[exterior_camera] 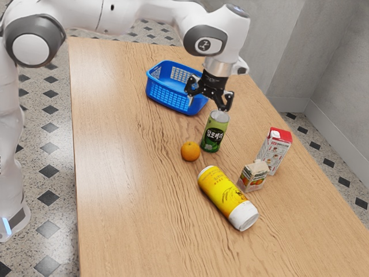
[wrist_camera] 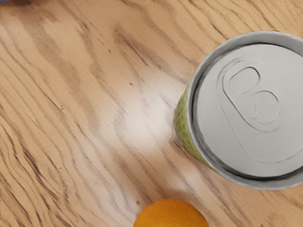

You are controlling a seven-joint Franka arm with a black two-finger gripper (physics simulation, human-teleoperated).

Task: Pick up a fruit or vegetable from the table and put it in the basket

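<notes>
Exterior view, left to right, with the orange as the clock's centre: the blue basket sits between 11 and 12 o'clock, and its raised wall could catch my load if I carry it across too low. The orange lies on the table outside the basket; being round, it may roll if one finger nudges it off-centre. My pincer hangs spread, with nothing between its fingers, near 1 o'clock. The green can stands upright at 2 o'clock, the main hazard: with my hand so close over it, a straight drop would land on its lid, and a low sideways sweep could topple it onto the fruit. A wide overshoot could bump the yellow tube at 5, less likely the small carton at 4 or the red-topped carton at 3. Wrist view adds the can's pull tab and bare wood between its rim and the orange; exterior view gives the can's height and the way to the basket.
</notes>
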